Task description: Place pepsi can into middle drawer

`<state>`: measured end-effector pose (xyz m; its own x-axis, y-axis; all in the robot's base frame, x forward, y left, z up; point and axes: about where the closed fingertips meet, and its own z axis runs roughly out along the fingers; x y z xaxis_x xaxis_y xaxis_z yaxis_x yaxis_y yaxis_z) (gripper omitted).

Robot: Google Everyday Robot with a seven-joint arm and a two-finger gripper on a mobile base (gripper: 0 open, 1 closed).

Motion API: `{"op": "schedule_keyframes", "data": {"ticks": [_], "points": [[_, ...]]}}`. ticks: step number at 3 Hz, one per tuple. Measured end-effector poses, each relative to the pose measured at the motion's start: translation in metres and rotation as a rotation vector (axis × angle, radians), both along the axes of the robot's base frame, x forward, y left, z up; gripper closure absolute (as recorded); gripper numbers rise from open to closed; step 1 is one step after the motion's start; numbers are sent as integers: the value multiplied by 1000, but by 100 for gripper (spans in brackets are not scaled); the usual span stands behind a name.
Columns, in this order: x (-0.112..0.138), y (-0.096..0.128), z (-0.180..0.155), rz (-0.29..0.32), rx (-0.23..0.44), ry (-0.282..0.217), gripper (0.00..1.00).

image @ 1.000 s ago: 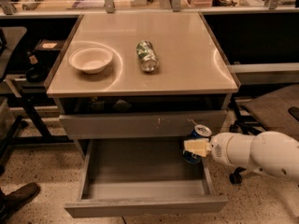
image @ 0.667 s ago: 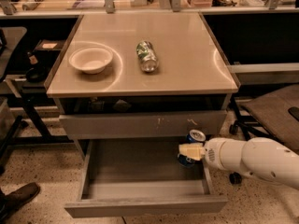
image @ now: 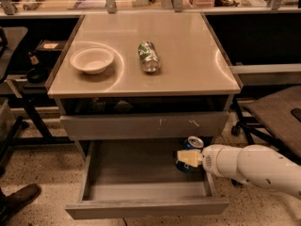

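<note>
Fingers of the gripper clamp the can between them, above the open drawer, near its right rear corner

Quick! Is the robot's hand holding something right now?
Gripper: closed on the pepsi can, over the right side of the open middle drawer.

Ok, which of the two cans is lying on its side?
The green-and-silver can on the tabletop, beside the white bowl. The pepsi can stands roughly upright, held by the gripper at the right side of the open middle drawer.
</note>
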<state>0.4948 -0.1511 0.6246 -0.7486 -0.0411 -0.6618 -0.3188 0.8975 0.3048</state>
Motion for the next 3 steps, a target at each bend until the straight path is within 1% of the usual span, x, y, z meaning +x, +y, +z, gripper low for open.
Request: {"op": "schedule_keyframes", "data": {"ticks": [1, 2, 3], "points": [[-23, 40, -65, -32, -7, 4, 100], [-16, 37, -64, -55, -13, -28, 100], [-16, 37, -64, -55, -13, -28, 100]]}}
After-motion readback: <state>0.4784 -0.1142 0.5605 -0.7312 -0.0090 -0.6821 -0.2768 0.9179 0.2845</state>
